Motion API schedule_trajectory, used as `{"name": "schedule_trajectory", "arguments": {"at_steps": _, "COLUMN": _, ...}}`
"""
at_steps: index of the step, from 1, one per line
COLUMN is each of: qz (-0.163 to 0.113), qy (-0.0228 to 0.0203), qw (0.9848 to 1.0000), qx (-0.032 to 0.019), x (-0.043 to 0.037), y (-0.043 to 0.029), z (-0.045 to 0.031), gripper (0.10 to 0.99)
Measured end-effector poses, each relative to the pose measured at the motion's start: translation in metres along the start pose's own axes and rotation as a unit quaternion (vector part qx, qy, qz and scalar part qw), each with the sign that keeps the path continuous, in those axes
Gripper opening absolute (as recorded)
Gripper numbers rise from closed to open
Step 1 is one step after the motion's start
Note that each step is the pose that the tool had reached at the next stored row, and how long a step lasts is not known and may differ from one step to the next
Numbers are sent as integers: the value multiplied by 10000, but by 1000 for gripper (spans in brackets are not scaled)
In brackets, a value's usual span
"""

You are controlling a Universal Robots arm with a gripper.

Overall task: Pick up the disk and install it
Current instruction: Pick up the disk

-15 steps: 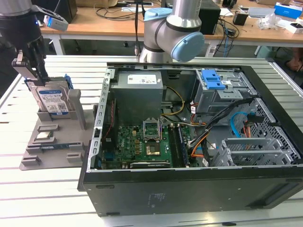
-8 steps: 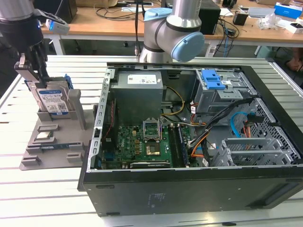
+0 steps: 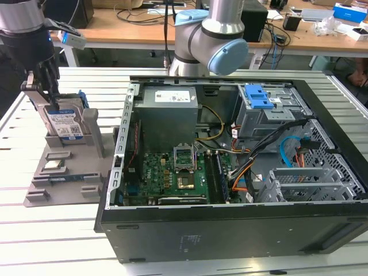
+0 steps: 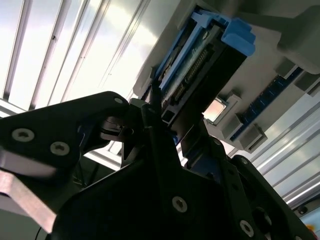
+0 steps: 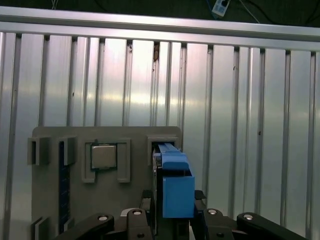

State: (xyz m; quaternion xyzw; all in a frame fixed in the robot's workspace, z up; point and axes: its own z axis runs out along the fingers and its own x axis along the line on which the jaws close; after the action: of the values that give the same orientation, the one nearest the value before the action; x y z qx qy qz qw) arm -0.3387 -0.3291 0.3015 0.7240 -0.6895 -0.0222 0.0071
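A work table [image 3: 57, 241] of ribbed aluminium slats is spread beneath the pincer [image 3: 52, 100] and well out to every side of it. In the first wrist view its slats [image 5: 250, 125] are seen running away from the pincer to a raised edge rail [image 5: 150, 25], with darkness beyond. In the second wrist view, bright glare [image 4: 115, 45] is thrown back from the metal beside the pincer. Beyond the table, well apart from the pincer, a wooden desk [image 3: 144, 34] is set. Black cables [image 3: 144, 12] are strewn on it, and a blue-and-white box [image 3: 349, 11] is left at its end farthest from the pincer.
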Motion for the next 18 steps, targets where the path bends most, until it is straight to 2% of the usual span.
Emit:
{"name": "schedule_trajectory", "arguments": {"at_steps": 10, "qz": 0, "qy": 2, "qw": 10000, "qx": 0, "x": 3, "y": -22, "z": 98, "gripper": 420}}
{"name": "schedule_trajectory", "arguments": {"at_steps": 15, "qz": -2, "qy": 3, "qw": 10000, "qx": 0, "x": 3, "y": -23, "z": 101, "gripper": 420}}
{"name": "schedule_trajectory", "arguments": {"at_steps": 17, "qz": -2, "qy": 3, "qw": 10000, "qx": -1, "x": 3, "y": -23, "z": 101, "gripper": 365}}
{"name": "schedule_trajectory", "arguments": {"at_steps": 18, "qz": -2, "qy": 3, "qw": 10000, "qx": 0, "x": 3, "y": -23, "z": 101, "gripper": 365}}
